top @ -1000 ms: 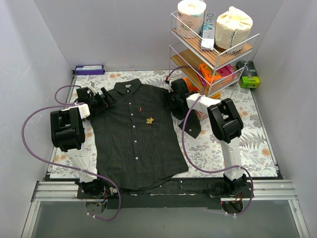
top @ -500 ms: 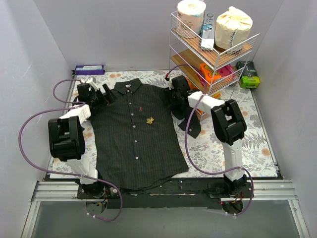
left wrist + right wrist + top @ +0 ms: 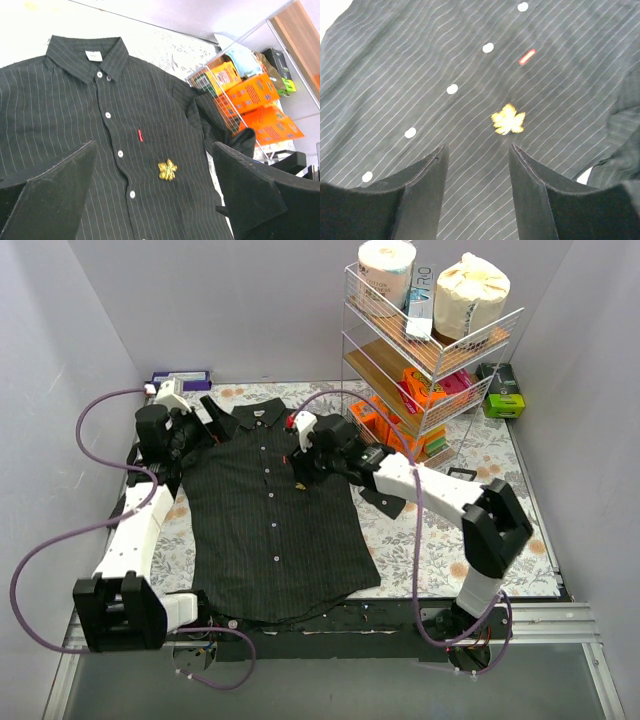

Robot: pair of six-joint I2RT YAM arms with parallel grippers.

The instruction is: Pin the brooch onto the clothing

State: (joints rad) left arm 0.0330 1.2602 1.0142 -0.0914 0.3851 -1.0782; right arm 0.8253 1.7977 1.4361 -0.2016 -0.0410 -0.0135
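While the right arm bends at the elbow and slants across from its base, its wrist hangs over the chest of the black, finely pinstriped, long-sleeved button-up shirt [image 3: 270,540]. The shirt lies flat on the floral-printed worktop [image 3: 450,530]. The right fingers [image 3: 530,190], matte black wedges with grainy pads, stand partly apart and hold nothing. Their tips are just short of the small golden-yellow, leaf-shaped metal brooch [image 3: 508,120]. It lies on the shirt's chest, beside the row of small white buttons [image 3: 452,89] and hemward of the tiny red label [image 3: 527,56]. The left arm stretches forward by the shirt's shoulder, and the left fingers [image 3: 55,195] are spread wide and empty.
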